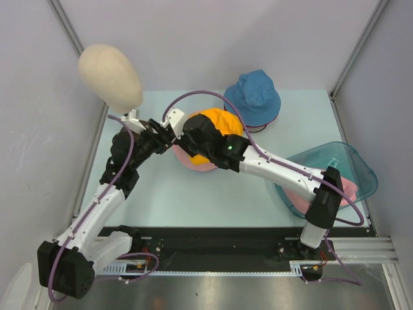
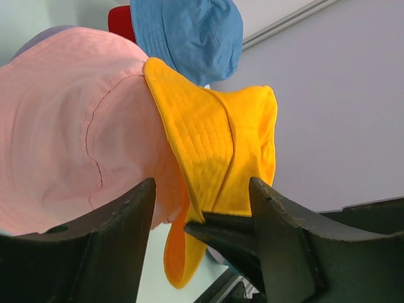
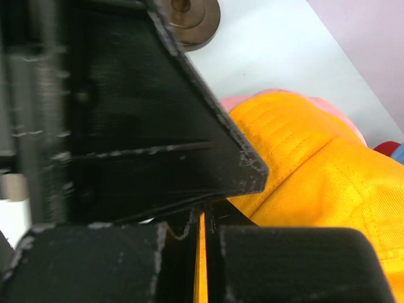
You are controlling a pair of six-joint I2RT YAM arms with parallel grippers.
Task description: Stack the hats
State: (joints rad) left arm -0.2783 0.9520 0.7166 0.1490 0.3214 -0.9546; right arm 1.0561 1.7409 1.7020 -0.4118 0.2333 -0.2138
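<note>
An orange hat is held up in the air above a pink hat mid-table. My right gripper is shut on the orange hat's brim; it reaches in from the right in the top view. My left gripper is open, its jaws either side of that orange brim and the right fingertip, beside the pink hat; it also shows in the top view. A blue hat sits on a red hat at the back. A lilac edge shows behind the pink hat.
A beige mannequin head stands at the back left. A translucent teal tray at the right holds pink fabric. Grey walls close the table's left, back and right sides.
</note>
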